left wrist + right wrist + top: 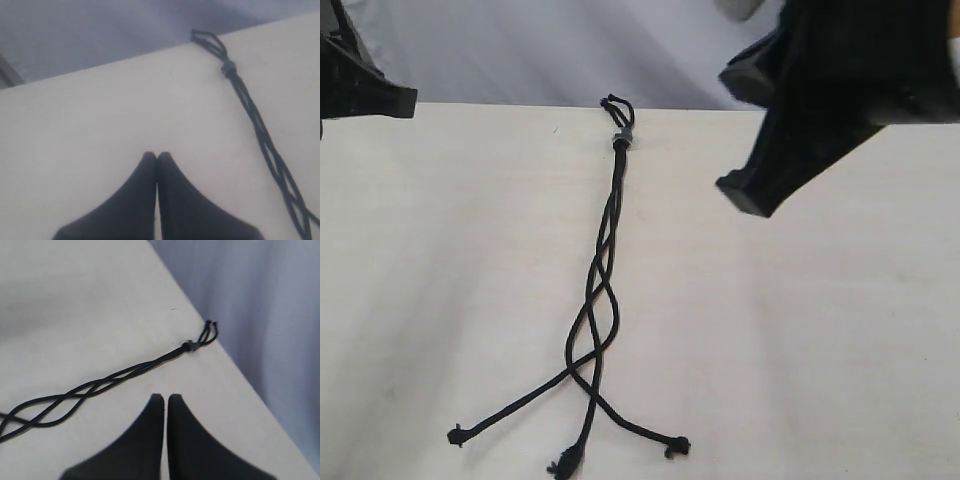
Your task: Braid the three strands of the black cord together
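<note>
At 6 o'clock on the table, nearest the exterior camera, the three strands spread apart with their small knotted ends free, and just beyond they cross loosely a few times. The black cord runs on toward 12 o'clock, where its grey band and small loop lie at the far table edge. Farther back, the left gripper at 10 o'clock and the right gripper at 2 o'clock have their fingers pressed together, holding nothing, and neither touches the cord.
</note>
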Action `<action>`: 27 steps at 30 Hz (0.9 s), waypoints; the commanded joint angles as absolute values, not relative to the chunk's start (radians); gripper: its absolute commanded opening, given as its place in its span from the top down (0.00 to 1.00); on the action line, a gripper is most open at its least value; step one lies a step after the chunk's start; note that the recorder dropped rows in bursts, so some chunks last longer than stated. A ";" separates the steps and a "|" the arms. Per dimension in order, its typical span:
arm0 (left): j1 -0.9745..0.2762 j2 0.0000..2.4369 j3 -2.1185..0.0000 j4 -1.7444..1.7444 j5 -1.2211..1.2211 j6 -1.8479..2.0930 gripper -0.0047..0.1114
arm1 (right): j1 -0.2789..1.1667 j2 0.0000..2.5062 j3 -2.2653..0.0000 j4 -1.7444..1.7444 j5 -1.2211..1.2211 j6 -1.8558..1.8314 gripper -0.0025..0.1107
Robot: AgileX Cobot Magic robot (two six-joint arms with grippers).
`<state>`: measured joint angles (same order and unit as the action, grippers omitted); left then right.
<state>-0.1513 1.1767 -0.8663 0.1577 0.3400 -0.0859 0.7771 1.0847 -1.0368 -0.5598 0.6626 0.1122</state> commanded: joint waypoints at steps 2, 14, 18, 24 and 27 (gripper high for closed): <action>-0.156 1.023 -0.771 0.121 0.231 -0.082 0.95 | 0.770 0.952 -0.931 -0.717 0.608 0.316 0.97; -0.156 0.743 -0.589 0.118 0.036 -0.130 0.95 | 0.770 0.879 -0.870 -0.716 0.558 0.327 0.97; -0.156 0.698 -0.589 0.118 0.033 -0.130 0.95 | 0.770 0.879 -0.870 -0.716 0.558 0.327 0.97; -0.156 0.674 -0.589 0.118 0.033 -0.130 0.95 | 0.770 0.879 -0.870 -0.716 0.558 0.327 0.97; -0.156 0.674 -0.589 0.118 0.033 -0.130 0.95 | 0.770 0.879 -0.870 -0.716 0.558 0.327 0.97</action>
